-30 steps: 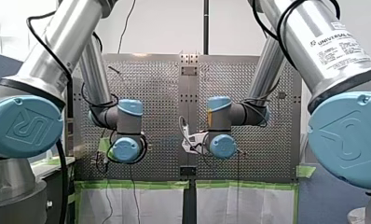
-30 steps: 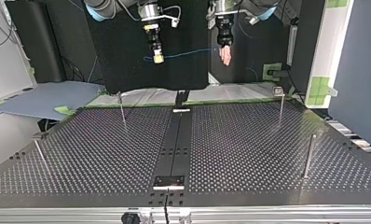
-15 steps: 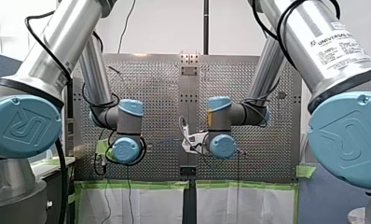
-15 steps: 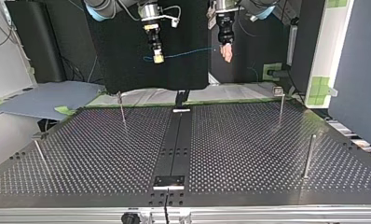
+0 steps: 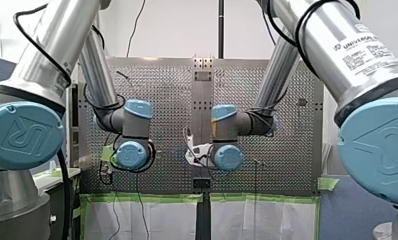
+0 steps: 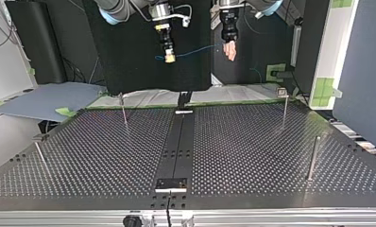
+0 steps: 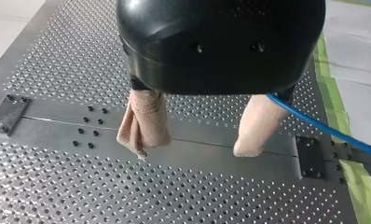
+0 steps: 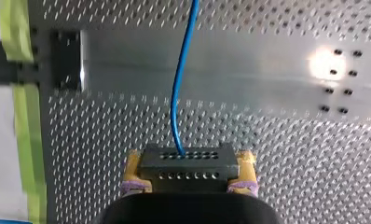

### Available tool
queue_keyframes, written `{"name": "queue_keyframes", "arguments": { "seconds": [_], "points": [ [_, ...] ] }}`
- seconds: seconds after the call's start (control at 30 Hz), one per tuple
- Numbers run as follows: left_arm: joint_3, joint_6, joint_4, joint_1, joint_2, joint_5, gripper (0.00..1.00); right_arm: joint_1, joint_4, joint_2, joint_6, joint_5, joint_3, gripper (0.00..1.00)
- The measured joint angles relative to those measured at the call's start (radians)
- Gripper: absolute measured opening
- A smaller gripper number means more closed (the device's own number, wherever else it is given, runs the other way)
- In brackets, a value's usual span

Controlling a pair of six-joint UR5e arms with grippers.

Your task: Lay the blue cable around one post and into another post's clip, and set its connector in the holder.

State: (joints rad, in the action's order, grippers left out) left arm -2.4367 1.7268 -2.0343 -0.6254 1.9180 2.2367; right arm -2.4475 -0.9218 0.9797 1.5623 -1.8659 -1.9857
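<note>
In the right wrist view my right gripper [image 8: 189, 176] is shut on the black connector [image 8: 188, 162], which sits between its yellow pads. The blue cable [image 8: 180, 88] runs from the connector straight ahead over the perforated table. In the left wrist view my left gripper [image 7: 193, 150] stands open, with nothing between its beige fingers [image 7: 144, 123]. The blue cable [image 7: 323, 128] passes beside one of them. In the top view both hang high above the table's far edge: my right gripper [image 6: 169, 57] left of my left gripper [image 6: 230, 50], with the blue cable [image 6: 195, 49] spanning between them.
Thin metal posts stand on the table: one [image 6: 123, 109] at the top view's far left, one with a clip [image 6: 284, 104] at the far right, one [image 6: 312, 158] near right, one [image 6: 40, 156] near left. A dark centre strip [image 6: 179, 142] carries small plates [image 6: 172, 184].
My right gripper with the connector has moved toward the top view's right, nearer my left gripper, shortening the cable span. My left gripper has risen slightly.
</note>
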Motion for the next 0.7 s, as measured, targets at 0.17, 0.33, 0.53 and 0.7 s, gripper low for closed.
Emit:
{"name": "queue_keyframes", "arguments": {
  "seconds": [0.17,0.33,0.53,0.7],
  "points": [
    [-0.002,-0.005,-0.047,0.004,-0.048,-0.004,1.0,-0.013,0.049,0.001,0.049,0.022,0.05,0.02],
    [-0.003,-0.005,-0.08,0.008,-0.1,-0.001,1.0,-0.014,0.102,0.005,0.102,0.025,0.095,0.02],
    [0.004,0.016,-0.118,0.022,-0.163,0.006,1.0,-0.011,0.157,0.019,0.118,-0.003,0.107,0.02],
    [0.029,0.03,-0.163,0.037,-0.205,0.008,1.0,-0.012,0.189,0.052,0.088,-0.023,0.121,0.02]
  ]
}}
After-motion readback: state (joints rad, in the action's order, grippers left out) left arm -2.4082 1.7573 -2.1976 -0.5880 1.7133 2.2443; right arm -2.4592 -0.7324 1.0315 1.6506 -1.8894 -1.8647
